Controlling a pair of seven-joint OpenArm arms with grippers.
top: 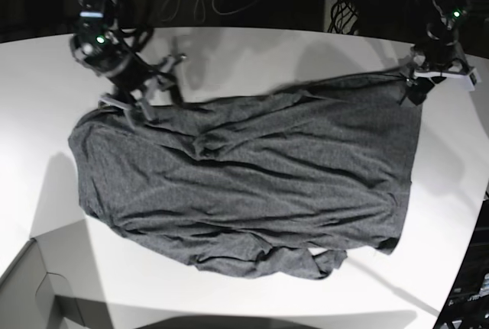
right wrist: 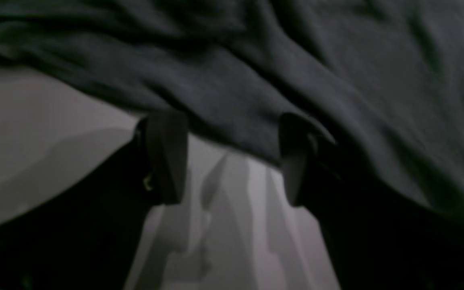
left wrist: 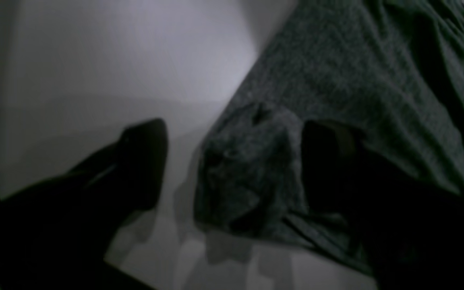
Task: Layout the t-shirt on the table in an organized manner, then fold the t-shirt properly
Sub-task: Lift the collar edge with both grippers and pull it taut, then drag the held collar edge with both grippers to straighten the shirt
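Across the white table (top: 252,54) the t-shirt (top: 252,184) lies spread out, dark heather grey, wrinkled through the middle and bunched at its near edge. Both arms work at the far edge of the cloth, one at each far corner.

Left gripper (left wrist: 236,161): fingers set wide apart. One finger (left wrist: 143,161) sits over bare table beside the cloth. The other rests on the fabric. Between them a puckered corner of the t-shirt (left wrist: 336,80) stands up in a small lump. Neither finger pinches it; there is a clear gap to the finger on the table side. From this gripper the rest of the shirt runs away up and to the right of the wrist view. In the base view this gripper (top: 419,85) sits at the shirt's far right corner.

Right gripper (right wrist: 232,157): also wide. Hem of the t-shirt (right wrist: 232,72) runs beneath both fingertips, and one finger (right wrist: 167,153) shows its pad just below the cloth edge. Table surface is visible through the gap between the fingers, so nothing is clamped. In the base view this gripper (top: 141,100) is at the far left corner, touching the fabric edge.

Near left of the table, a grey box corner (top: 30,291) pokes into view.
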